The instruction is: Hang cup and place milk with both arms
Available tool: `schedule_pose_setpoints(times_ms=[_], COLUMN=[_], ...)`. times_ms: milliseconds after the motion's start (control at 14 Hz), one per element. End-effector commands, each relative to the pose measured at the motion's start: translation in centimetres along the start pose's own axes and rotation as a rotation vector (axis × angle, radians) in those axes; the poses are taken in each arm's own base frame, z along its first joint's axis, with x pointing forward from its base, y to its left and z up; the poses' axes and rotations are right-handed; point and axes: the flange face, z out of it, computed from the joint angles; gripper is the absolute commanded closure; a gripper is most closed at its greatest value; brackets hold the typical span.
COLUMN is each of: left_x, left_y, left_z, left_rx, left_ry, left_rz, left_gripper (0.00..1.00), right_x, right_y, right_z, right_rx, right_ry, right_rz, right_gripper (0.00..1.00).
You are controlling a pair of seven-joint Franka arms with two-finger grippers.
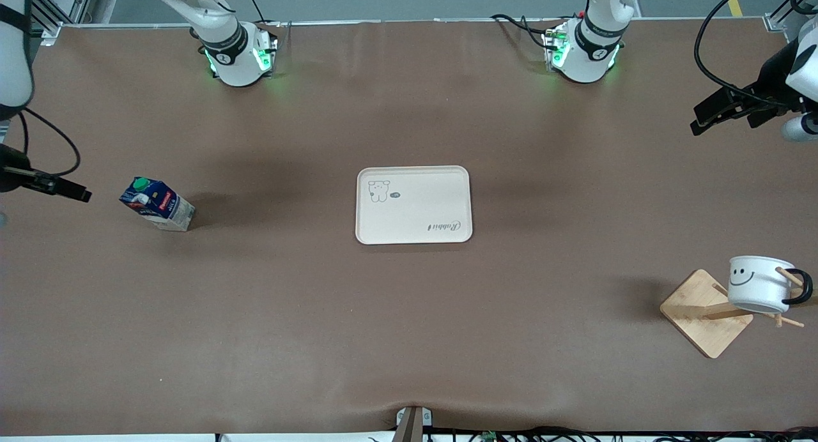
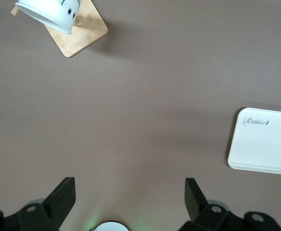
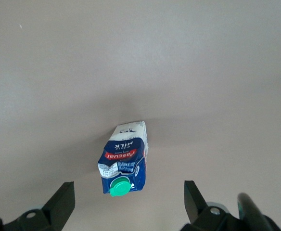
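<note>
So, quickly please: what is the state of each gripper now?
Left gripper: open, holding nothing, over bare table near the left arm's end.
Right gripper: open, holding nothing, over the milk.

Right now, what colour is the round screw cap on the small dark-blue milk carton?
Green. The round screw cap on the small dark-blue milk carton shows best in the right wrist view.

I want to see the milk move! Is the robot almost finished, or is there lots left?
About halfway. Done: the cup hangs on the wooden rack at the left arm's end of the table. In hand: nothing; the left pincer is open over bare table, and the right pincer is open above the milk. Left: the milk stands on the table, not on the tray, probably its spot.
</note>
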Motion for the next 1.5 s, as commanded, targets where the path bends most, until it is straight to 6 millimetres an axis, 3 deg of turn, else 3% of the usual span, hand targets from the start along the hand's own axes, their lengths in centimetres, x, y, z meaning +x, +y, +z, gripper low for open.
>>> schedule_pose_setpoints(times_ms=[0, 214, 286, 571, 714, 857, 929, 1143, 1286, 1357, 1429], left_x=[0.7, 0.7, 0.7, 0.7, 0.8, 0.5, 0.5, 0.3, 0.2, 0.1, 0.0], left_y=[0.2, 0.2, 0.2, 0.4, 0.5, 0.7, 0.8, 0.7, 0.6, 0.7, 0.6], left_z=[0.8, 0.7, 0.7, 0.9, 1.0, 0.7, 0.7, 0.4, 0.4, 0.3, 0.2], left_rx=[0.02, 0.021, 0.02, 0.02, 0.011, 0.007, 0.009, 0.007, 0.008, 0.008, 0.007], left_ry=[0.001, 0.006, 0.007, 0.002, -0.001, 0.004, 0.003, 0.006, 0.001, 0.003, 0.004], left_rz=[-0.013, -0.014, -0.013, -0.016, -0.014, -0.011, -0.005, 0.009, 0.017, 0.023, 0.025], left_gripper=[0.0, 0.0, 0.0, 0.0, 0.0, 0.0, 0.0, 0.0, 0.0, 0.0, 0.0], right_x=[1.9, 0.1, -0.1, -1.3, -1.2, -1.4, -1.6, -5.7, -6.7, -7.4, -8.8], right_y=[-2.3, -2.3, -2.2, -2.1, -2.8, -1.8, -2.3, -4.3, -5.8, -6.8, -6.4], right_z=[-2.6, -4.0, -3.5, -4.7, -6.5, -10.8, -11.6, -15.6, -17.4, -17.0, -16.3], right_rx=[-0.01, -0.02, -0.007, 0.042, 0.069, 0.081, 0.073, 0.057, 0.044, 0.031, 0.032], right_ry=[0.025, -0.011, -0.029, -0.118, -0.081, 0.006, 0.016, 0.021, 0.099, 0.089, 0.078], right_rz=[-0.029, -0.018, -0.01, -0.186, -0.188, -0.181, -0.188, -0.236, -0.273, -0.289, -0.289], right_gripper=[0.0, 0.0, 0.0, 0.0, 0.0, 0.0, 0.0, 0.0, 0.0, 0.0, 0.0])
